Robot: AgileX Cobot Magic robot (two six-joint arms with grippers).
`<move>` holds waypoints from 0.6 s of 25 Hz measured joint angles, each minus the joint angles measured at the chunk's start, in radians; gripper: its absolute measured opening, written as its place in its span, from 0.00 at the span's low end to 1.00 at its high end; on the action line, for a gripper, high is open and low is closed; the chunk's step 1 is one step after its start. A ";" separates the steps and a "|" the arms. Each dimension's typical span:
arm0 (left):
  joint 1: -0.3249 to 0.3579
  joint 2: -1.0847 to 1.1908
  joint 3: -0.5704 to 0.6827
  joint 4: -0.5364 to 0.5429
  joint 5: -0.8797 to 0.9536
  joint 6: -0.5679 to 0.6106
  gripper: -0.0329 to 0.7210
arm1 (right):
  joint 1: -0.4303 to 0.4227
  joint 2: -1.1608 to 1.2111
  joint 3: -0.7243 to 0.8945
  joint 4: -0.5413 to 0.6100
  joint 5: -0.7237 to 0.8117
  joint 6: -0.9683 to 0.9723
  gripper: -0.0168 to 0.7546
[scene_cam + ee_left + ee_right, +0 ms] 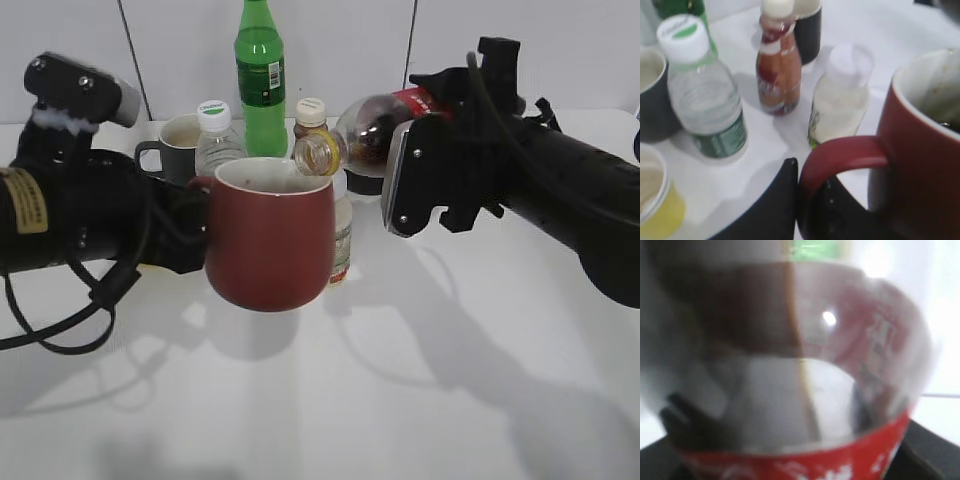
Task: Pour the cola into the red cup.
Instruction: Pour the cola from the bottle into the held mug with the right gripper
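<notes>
Left gripper (797, 200), low centre of the left wrist view, closing its dark jaws on the handle of the red cup (272, 232) and holding that cup lifted off the white tabletop (330, 400), at centre-left of the exterior view. Showing a pale, stained inside and something dark at the right inner wall, though too blurred to name.

Right gripper (420, 170), upper right of the exterior view, clamping the cola bottle (375, 130) around its red-labelled body and tipping it roughly level, open yellowish neck pointing left and hanging just over the cup's right rim. Dark cola pooling in the bottle's shoulder; filling the right wrist view with clear plastic, brown liquid and red label.

Standing behind, along the top of the exterior view: a tall green bottle (260, 75), a clear water bottle (218, 135) with a white cap, a grey mug (170, 145) and a small brown bottle (310, 112). Peeking out just right of the cup, a pale white-capped bottle (341, 235). Lower left of the left wrist view, a yellow cup (655, 200).
</notes>
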 joint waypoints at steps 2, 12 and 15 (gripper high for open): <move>-0.008 0.004 0.000 0.000 -0.008 0.000 0.12 | 0.000 0.000 0.000 0.000 -0.021 -0.034 0.65; -0.025 0.006 0.000 0.003 -0.017 0.000 0.12 | 0.000 0.000 -0.007 -0.002 -0.103 -0.181 0.65; -0.025 0.006 0.000 0.003 -0.018 0.000 0.12 | 0.000 0.000 -0.007 -0.003 -0.107 -0.186 0.65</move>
